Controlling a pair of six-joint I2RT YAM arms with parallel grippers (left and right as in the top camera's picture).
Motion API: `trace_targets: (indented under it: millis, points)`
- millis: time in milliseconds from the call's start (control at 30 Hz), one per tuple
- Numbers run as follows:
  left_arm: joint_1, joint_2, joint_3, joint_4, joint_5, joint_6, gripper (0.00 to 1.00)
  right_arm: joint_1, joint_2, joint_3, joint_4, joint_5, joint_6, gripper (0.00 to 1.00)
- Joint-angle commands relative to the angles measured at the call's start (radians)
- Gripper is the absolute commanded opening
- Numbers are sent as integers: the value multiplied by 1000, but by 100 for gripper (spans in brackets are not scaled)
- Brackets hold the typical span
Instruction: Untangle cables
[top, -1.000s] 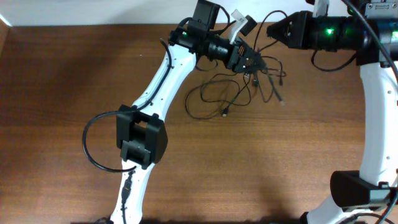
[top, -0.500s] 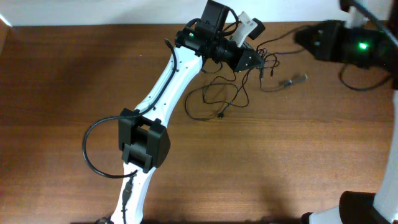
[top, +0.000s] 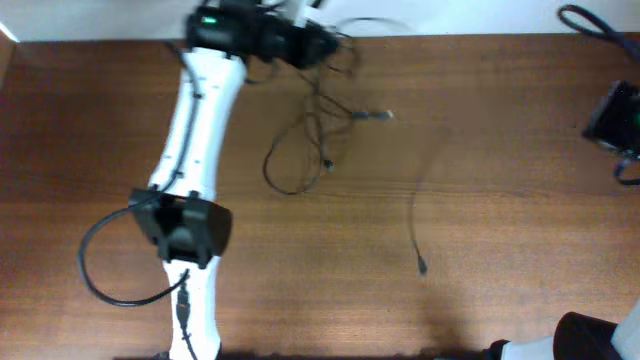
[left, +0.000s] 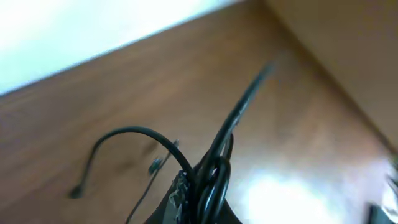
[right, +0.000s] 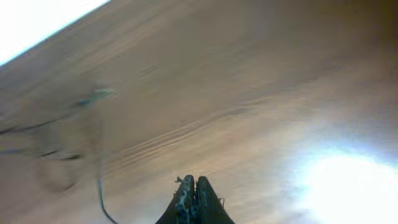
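Note:
The cables (top: 300, 140) are thin black cords trailing in loose loops on the brown table (top: 500, 300), with a silvery plug (top: 378, 116) at one end. My left gripper (top: 322, 45) sits at the table's far edge, shut on a bunch of these cables (left: 214, 177). A loose end of the held cables swings in the middle right, faint and blurred, its tip (top: 422, 266) nearest the front. My right gripper (right: 194, 185) is shut with nothing visible between its fingers. A thin cable (right: 99, 186) runs to its left.
The left arm (top: 190, 150) stretches from the front edge to the far left. Part of the right arm (top: 610, 115) shows at the right edge, with its base (top: 590, 335) at the front right corner. A white wall borders the table's far edge.
My left gripper closed on the cables and swung left along the far edge, dragging them. The right arm pulled away to the right edge. One held cable's loose end now swings at middle right.

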Motion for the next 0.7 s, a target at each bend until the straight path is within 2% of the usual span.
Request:
trace_targets:
  millis: [0, 33, 67, 133, 167, 200, 233, 267, 333, 400, 500, 533, 567, 600, 633, 667]
  points:
    - [40, -97, 23, -12, -60, -9, 9, 0, 20, -55, -6, 155, 50, 4]
    - [44, -106, 23, -13, -60, -9, 18, 0, 32, -77, -6, 155, 50, 4]
    - [48, -114, 23, -18, -59, -9, 19, 0, 43, -97, -6, 146, 49, 4]
    - [48, -117, 23, -29, -36, -9, 10, 2, 61, -119, -2, 63, 13, 4]
    - [42, -117, 23, -37, 26, -9, 2, 17, 70, -131, 10, -106, -106, 5]
    - [37, -117, 23, -41, 52, -9, 0, 39, 73, -138, 26, -241, -214, 16]
    - [31, -117, 23, -45, 72, -10, 0, 56, 74, -138, 35, -308, -256, 22]
    - [23, -117, 23, -48, 95, -10, 0, 83, 75, -138, 55, -352, -259, 33]
    - [12, -117, 23, -53, 134, -10, 5, 145, 76, -138, 107, -408, -241, 50]
    - [-8, -117, 23, -56, 151, -64, 0, 222, 76, -138, 174, -426, -184, 54]
    - [-10, -117, 23, -40, 160, -168, 1, 325, 87, -138, 256, -426, -117, 55]
    - [-10, -117, 23, -24, 194, -212, 22, 367, 101, -138, 287, -426, -98, 56]
    - [-10, -117, 23, -13, 220, -229, 28, 389, 114, -138, 304, -426, -85, 56]
    - [-10, -117, 23, -6, 249, -237, 27, 413, 128, -138, 323, -426, -77, 56]
    - [-10, -117, 23, -3, 288, -237, 0, 441, 147, -138, 351, -426, -61, 57]
    - [-10, -117, 23, -3, 301, -243, 0, 465, 160, -138, 378, -426, -62, 57]
